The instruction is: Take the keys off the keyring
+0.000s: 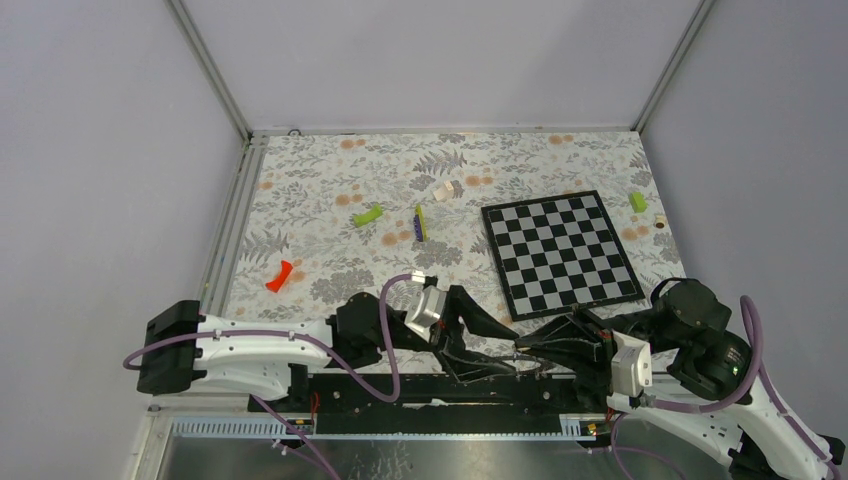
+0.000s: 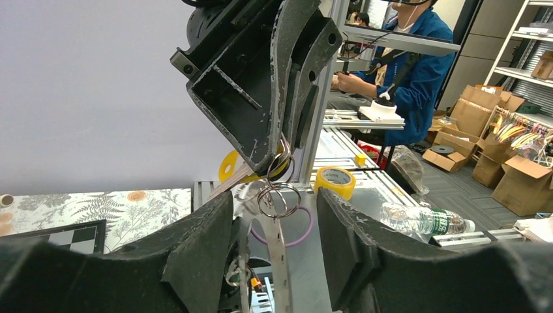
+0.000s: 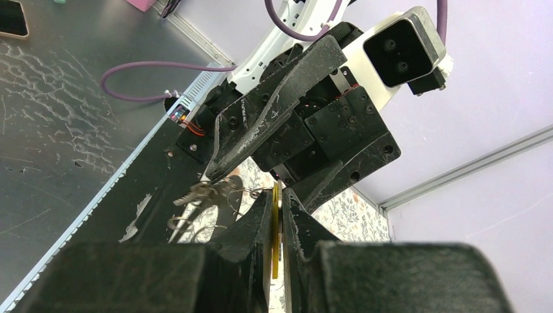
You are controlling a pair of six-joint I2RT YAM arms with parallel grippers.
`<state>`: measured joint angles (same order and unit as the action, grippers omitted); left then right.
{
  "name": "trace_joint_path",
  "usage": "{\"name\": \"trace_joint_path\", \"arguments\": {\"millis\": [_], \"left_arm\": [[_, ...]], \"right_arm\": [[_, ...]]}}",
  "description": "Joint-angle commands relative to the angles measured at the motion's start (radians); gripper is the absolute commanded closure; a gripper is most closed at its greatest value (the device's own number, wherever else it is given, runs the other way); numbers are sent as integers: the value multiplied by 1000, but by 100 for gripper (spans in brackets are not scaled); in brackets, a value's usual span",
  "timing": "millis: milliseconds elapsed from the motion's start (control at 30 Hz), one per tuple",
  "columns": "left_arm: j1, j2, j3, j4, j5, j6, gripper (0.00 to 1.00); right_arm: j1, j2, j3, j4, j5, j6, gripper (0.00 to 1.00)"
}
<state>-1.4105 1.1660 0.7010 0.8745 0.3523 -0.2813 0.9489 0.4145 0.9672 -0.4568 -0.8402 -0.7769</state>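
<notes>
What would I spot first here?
At the near edge of the flowery table, the right gripper pinches a yellow-tagged key. Silvery rings dangle below it, right in front of the open left gripper. Farther back lies a black-and-white checkerboard.

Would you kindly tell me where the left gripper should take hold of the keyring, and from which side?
Probably the lower loops of the keyring, which hang free below the right gripper, shut on the yellow key tag. Come straight on from the left arm's side: the left gripper has an open finger either side of the loops, so closing would pinch them across their width.
</notes>
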Motion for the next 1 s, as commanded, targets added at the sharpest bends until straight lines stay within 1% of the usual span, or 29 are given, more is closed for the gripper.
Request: {"name": "trace_joint_path", "arguments": {"millis": [0,200,667,800,900,967], "left_arm": [[-4,12,44,81,28,-9,46],[-4,16,39,89,44,-19,51],[-4,-4,23,74,41,-25,68],[-4,-16,19,42,-3,-31,76],[-3,-25,23,6,-32,-32,85],[-2,-33,23,-10,-47,-33,89]], "right_arm": [[2,7,3,75,-20,10,100],[2,3,3,74,-18,11,100],[2,-13,11,74,4,13,100],[2,-14,15,74,3,15,100],[2,-18,13,74,1,19,100],[2,-20,13,74,2,21,100]]}}
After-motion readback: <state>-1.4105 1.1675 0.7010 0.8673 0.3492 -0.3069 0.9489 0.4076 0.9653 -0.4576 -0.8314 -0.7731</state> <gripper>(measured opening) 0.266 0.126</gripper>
